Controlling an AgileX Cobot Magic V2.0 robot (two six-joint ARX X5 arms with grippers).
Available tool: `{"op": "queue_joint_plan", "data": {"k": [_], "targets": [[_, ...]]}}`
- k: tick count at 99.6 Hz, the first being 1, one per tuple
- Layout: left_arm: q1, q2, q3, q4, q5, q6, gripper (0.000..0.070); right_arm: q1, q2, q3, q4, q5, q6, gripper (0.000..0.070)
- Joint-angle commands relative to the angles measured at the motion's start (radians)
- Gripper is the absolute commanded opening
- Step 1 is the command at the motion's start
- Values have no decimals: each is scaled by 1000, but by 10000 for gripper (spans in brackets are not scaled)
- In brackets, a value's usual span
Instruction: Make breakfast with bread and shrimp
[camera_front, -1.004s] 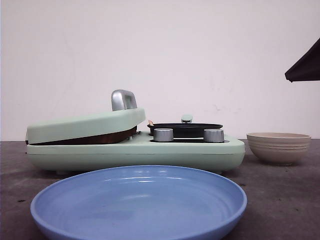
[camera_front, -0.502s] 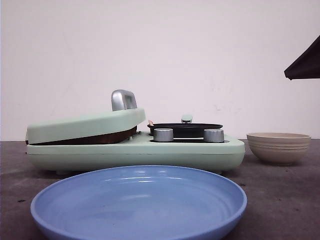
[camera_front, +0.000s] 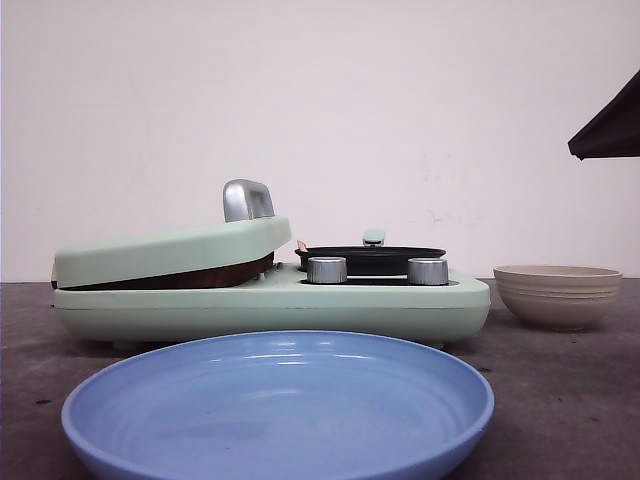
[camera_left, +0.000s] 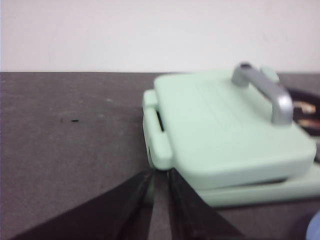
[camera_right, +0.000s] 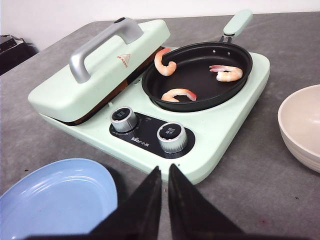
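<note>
Grey table (camera_right: 280, 55): three shrimp (camera_right: 179, 94) in black pan (camera_right: 200, 95); press lid (camera_right: 100, 65) down. Both grippers' jaws nearly closed, empty.

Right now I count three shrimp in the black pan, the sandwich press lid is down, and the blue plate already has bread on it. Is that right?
Not quite: the blue plate is bare, with no bread on it, as the right wrist view and the front view show. The rest holds: three shrimp lie in the black pan, and the sandwich press lid is down.
</note>
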Motion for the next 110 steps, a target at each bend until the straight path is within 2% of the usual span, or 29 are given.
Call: {"op": "queue_joint_plan", "data": {"k": [1,9,20,28,44,102,107,110], "targets": [[45,-42,-43,15,76,46,0,3,3,5,11,-1,11,14],[82,-63,-96,32,127,46,0,3,3,5,11,0,11,14],[94,-63,-148,39,133,46,0,3,3,5,14,0,11,14],[94,-63,-148,41,125,68,0,3,3,5,16,0,11,14],[95,-63,-148,33,97,64,0,3,3,5,26,-1,11,14],[95,-60,-148,42,99,60,0,3,3,5,58,0,10,14],[95,-60,-148,41,99,60,0,43,2,6,58,-6,11,15],[95,-60,-148,42,98,60,0,58,1,7,60,17,10,14]]}}
